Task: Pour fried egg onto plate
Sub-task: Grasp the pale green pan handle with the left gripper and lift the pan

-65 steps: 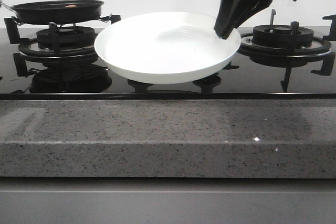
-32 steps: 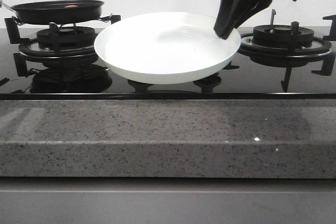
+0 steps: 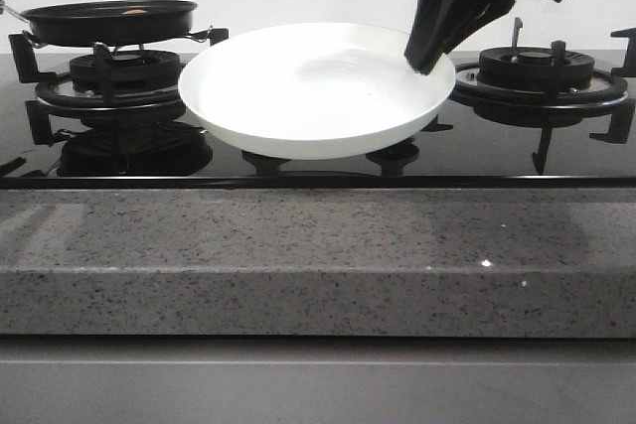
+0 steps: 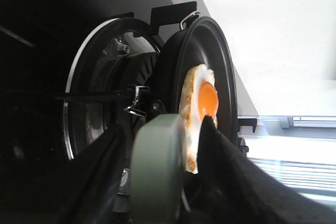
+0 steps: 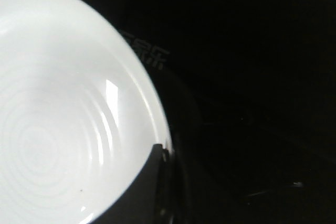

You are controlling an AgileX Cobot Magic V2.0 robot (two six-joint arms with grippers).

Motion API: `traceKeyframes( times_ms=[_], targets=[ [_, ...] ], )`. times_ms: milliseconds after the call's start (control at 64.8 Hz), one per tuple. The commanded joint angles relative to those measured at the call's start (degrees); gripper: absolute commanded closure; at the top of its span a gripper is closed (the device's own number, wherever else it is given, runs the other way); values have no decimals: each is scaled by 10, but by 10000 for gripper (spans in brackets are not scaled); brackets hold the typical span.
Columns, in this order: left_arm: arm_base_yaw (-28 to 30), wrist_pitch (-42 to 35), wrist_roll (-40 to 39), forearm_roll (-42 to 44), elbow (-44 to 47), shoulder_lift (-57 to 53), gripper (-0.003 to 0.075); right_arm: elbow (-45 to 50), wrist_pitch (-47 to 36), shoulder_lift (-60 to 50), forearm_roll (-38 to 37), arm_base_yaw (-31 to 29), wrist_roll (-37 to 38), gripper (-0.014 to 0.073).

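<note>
A: Against the earlier front views, next to nothing has shifted. The right gripper [image 3: 429, 55] sits at the same spot on the plate [image 3: 298, 106], and the plate has not budged.

B: Is it actually holding?

A: It reads that way. In the right wrist view one dark finger [image 5: 142, 187] lies over the rim of the plate [image 5: 63, 119], so I take the jaws to be clamped on the rim at the plate's right edge, with the plate raised above the black glass hob [image 3: 497, 151].

B: And the left gripper?

A: Its fingers [image 4: 100, 182] stand either side of a pale green handle [image 4: 155, 171], but whether they have closed on it I cannot tell.

B: Where is the fried egg?

A: It lies in the frying pan [image 4: 210, 72]; the fried egg [image 4: 199, 108] shows white with an orange yolk. From the front the frying pan [image 3: 109, 19] sits on the left burner [image 3: 119, 81], just beside the plate's left edge.

B: How should the pour go?

A: I would judge: grip the handle firmly, lift the pan over the plate's middle, tip slowly so the egg slides rather than flips. The right arm, reaching down from above, should keep the plate level.
</note>
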Motion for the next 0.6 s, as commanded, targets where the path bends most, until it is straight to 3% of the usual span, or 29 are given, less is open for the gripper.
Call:
traceKeyframes(
  times_ms=[0, 586],
  targets=[
    [9, 17, 3, -46, -17, -30, 407, -13, -25, -26, 13, 0, -3, 662],
    [13, 25, 3, -58, -17, -30, 407, -13, -25, -26, 13, 0, -3, 662]
  ],
)
